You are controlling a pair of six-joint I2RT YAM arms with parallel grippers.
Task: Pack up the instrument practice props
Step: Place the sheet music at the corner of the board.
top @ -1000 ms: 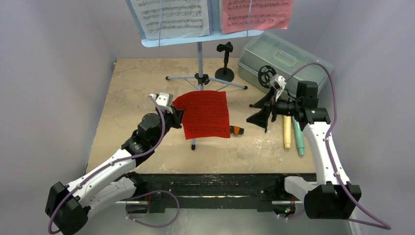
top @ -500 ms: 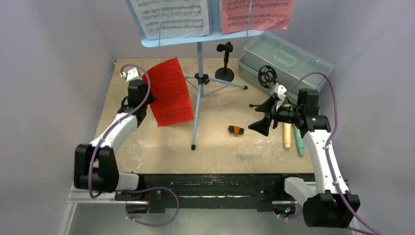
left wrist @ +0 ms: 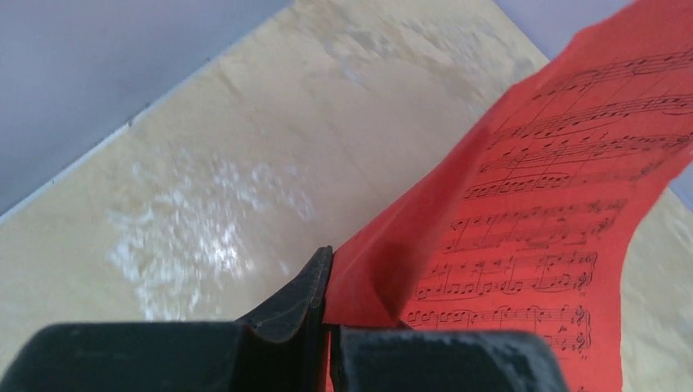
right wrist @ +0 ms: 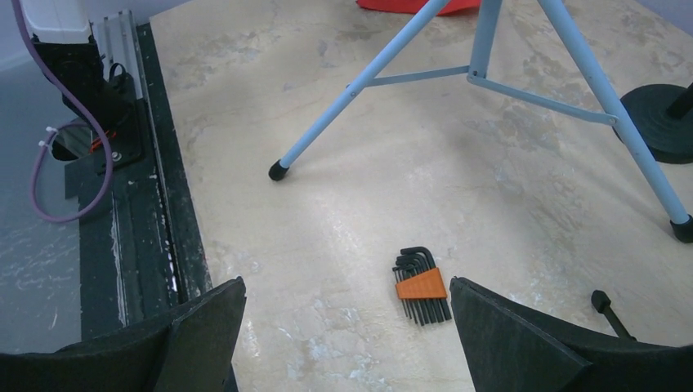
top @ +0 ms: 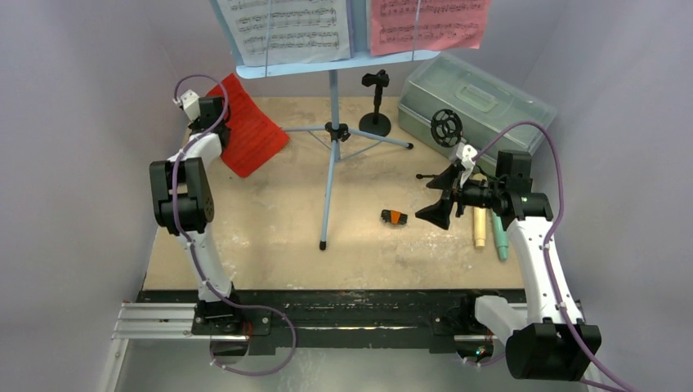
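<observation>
My left gripper [top: 219, 122] is shut on a corner of a red music page [top: 249, 126] at the far left of the table; the left wrist view shows the page [left wrist: 531, 220] pinched between the closed jaws of my left gripper [left wrist: 327, 269]. The pale-blue rack [top: 327, 69] on tripod legs [top: 333, 131] carries a white page [top: 286, 28] and a red page [top: 429, 24]. A black mic holder [top: 376, 102] stands behind. My right gripper [top: 437, 200] is open and empty above the table, also in the right wrist view [right wrist: 347, 286]. The cream mic [top: 480, 220] and teal mic [top: 498, 237] lie beside it.
A translucent grey-green case [top: 474, 94] sits closed at the back right. A second black holder with a round mount [top: 445, 126] is by my right wrist. An orange hex-key set [top: 394, 216] lies on the table, seen between my right fingers [right wrist: 422, 286]. A tripod foot [right wrist: 279, 170] is near.
My left arm has swung from the table's middle to the far back left, carrying the red page with it. My right gripper has barely moved and stays open.
</observation>
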